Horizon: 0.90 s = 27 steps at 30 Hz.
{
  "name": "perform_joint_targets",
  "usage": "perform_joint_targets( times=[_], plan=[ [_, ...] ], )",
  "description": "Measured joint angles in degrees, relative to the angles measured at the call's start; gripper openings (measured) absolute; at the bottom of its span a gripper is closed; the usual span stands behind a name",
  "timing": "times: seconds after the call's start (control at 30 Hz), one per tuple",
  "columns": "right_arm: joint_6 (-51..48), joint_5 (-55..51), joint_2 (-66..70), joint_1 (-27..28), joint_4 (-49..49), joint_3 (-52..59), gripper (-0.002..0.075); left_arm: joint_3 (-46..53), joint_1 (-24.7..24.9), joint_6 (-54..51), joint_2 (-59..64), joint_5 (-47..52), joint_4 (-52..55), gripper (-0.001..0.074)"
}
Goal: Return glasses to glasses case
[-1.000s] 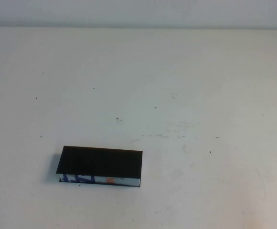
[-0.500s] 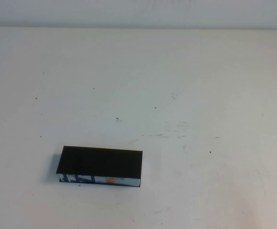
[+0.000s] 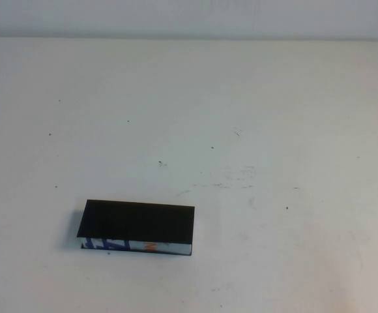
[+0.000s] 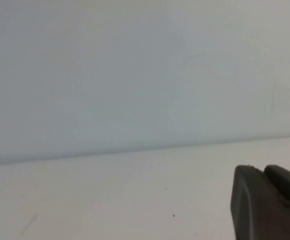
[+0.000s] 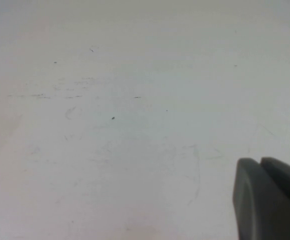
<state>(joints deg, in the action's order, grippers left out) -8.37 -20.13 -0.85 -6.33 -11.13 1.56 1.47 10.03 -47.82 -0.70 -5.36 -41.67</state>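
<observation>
Near the table's (image 3: 274,117) front left sits the glasses case (image 3: 137,222), lid down, glasses unseen. Left gripper (image 4: 270,202) and right gripper (image 5: 270,197) stay back, fingers closed. Should the lid spring open, the glasses could spill.

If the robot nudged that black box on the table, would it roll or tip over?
The glasses case is low, flat-sided and lid down, so it would probably slide, not roll or tip. It looks like a stiff box. The glasses are not visible. Only a bit of the left tool and right tool shows, in wrist views.
</observation>
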Motion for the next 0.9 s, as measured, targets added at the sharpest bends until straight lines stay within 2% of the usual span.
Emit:
perform_joint_targets(
  times=[0.1,0.17,0.23,0.37,0.9],
  plan=[
    [-0.08,0.0,0.0,0.0,0.0,0.0,-0.0013,0.0,-3.04,25.93,0.0,6.52,24.14,0.0001],
    [-0.08,0.0,0.0,0.0,0.0,0.0,-0.0013,0.0,-4.43,36.5,0.0,14.88,33.04,0.0001],
    [-0.08,-0.09,0.0,0.0,0.0,0.0,-0.0013,0.03,-4.89,41.51,0.0,21.68,37.31,0.0001],
    [-0.08,-0.09,0.0,0.0,-0.1,0.0,-0.0013,0.03,-5.02,43.45,0.0,26.37,40.16,0.0001],
    [-0.08,-0.09,0.0,0.0,-0.1,0.0,-0.0013,0.03,-5.02,41.98,0.0,26.96,40.72,0.0001]
  ],
)
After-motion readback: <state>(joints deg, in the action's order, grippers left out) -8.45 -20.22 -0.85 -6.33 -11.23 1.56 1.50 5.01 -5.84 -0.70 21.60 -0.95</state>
